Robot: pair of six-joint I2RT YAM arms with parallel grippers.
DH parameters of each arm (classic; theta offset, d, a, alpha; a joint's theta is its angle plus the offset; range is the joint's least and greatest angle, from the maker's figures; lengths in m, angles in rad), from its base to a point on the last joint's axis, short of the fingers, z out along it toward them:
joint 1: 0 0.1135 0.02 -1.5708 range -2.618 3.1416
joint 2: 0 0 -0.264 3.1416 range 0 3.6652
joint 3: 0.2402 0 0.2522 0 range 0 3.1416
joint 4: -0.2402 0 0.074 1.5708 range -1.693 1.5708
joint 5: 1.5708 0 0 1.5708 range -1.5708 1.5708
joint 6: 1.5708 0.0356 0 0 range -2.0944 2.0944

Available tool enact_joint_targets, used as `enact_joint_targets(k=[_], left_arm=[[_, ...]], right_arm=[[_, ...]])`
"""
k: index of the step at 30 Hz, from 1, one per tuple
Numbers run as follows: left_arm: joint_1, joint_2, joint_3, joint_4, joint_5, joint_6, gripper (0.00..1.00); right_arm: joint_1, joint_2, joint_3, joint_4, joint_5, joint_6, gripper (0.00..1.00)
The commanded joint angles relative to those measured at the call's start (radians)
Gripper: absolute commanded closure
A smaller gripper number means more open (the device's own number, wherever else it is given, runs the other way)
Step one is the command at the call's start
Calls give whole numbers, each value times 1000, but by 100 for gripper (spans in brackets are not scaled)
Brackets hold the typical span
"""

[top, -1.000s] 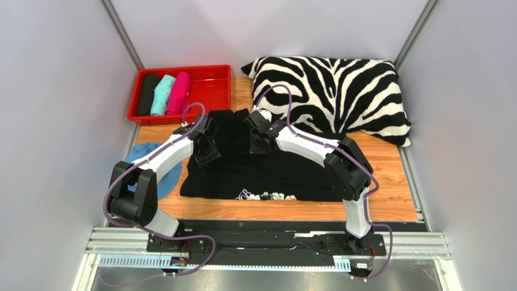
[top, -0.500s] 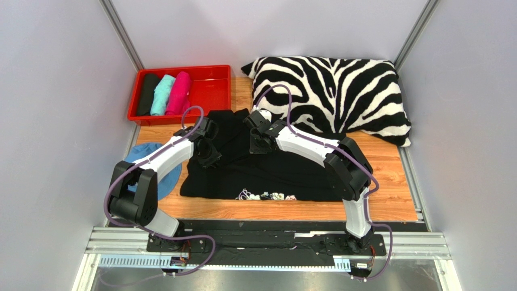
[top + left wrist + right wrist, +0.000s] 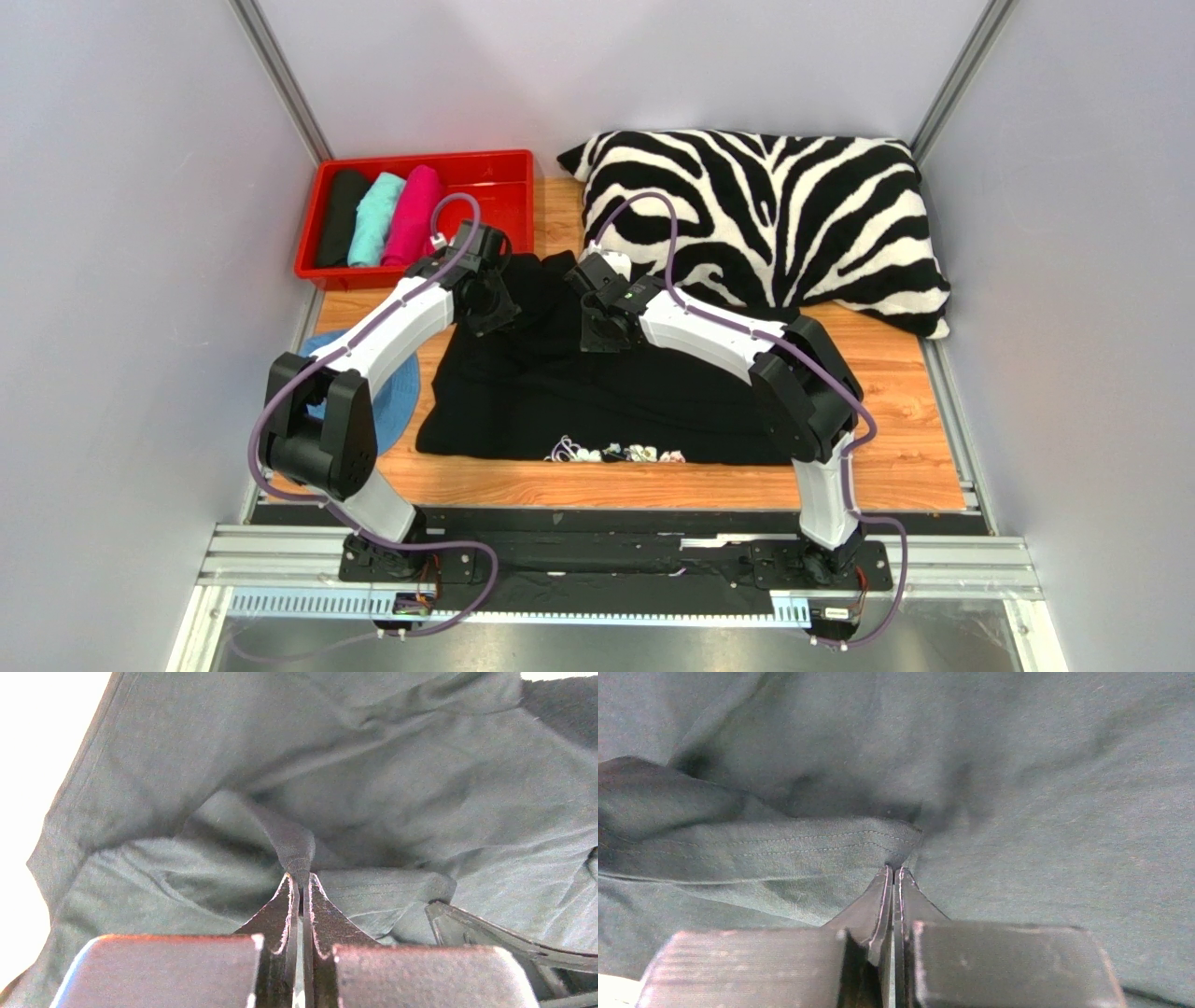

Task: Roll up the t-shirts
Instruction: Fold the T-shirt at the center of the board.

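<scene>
Pale grey walls [image 3: 126, 210] close in a wooden tabletop [image 3: 898, 462] seen from above, with two white and black robot arms rising from its near edge. A large black t-shirt [image 3: 617, 399] lies spread across the middle of the tabletop, rumpled along its far edge, with a small white print [image 3: 613, 452] at its near edge. In the far left corner sits a red tray [image 3: 491, 217] holding three rolled shirts side by side, from left to right a black tee [image 3: 341, 217], a teal tee [image 3: 376, 217] and a pink tee [image 3: 414, 213]. A zebra-striped pillow [image 3: 765, 210] fills the far right corner, its near edge just beside the large shirt. A blue round item [image 3: 400, 406] shows partly from under the left arm [image 3: 379, 336] at the left side of the tabletop. The left gripper [image 3: 488, 294] reaches the far left corner of the large shirt, close to the tray. Its wrist camera shows the jaws pressed together on a narrow raised pleat of dark fabric that stands up from the fingertips. The right gripper [image 3: 601, 325] meets the middle of the shirt's far edge, near the left gripper. Its wrist camera shows the jaws closed, pinching a folded edge with visible hem stitching, while loose dark cloth fills the rest of that view.
</scene>
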Motion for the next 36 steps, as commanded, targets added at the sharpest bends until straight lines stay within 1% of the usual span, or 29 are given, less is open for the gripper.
enact_joint_targets(k=[1, 10, 18, 24, 28, 30, 31, 33, 34, 35, 36], left_arm=[[4, 27, 74, 22, -8, 69, 100], [2, 21, 110, 88, 73, 133, 100], [2, 6, 111, 141, 121, 153, 100], [2, 9, 120, 131, 112, 149, 100], [2, 1, 99, 128, 110, 132, 100], [2, 2, 85, 139, 110, 126, 100], [2, 6, 84, 141, 109, 121, 100], [2, 9, 71, 151, 112, 109, 100], [2, 9, 67, 167, 121, 109, 74], [2, 6, 56, 176, 129, 112, 62], [2, -1, 47, 188, 135, 115, 48]], right_arm=[[-12, -21, 22, 27, 39, -23, 100], [-15, -49, 4, 38, 65, -27, 100], [-17, -79, -21, 73, 90, -30, 100], [-24, -76, -13, 84, 97, -63, 100], [-26, -53, 5, 88, 96, -102, 100], [-27, -43, 19, 82, 93, -114, 99], [-29, -40, 22, 79, 94, -122, 95], [-40, -44, 25, 70, 99, -135, 79], [-46, -50, 26, 61, 97, -138, 71], [-53, -73, 28, 42, 99, -142, 57], [-70, -93, 20, 36, 100, -143, 53]])
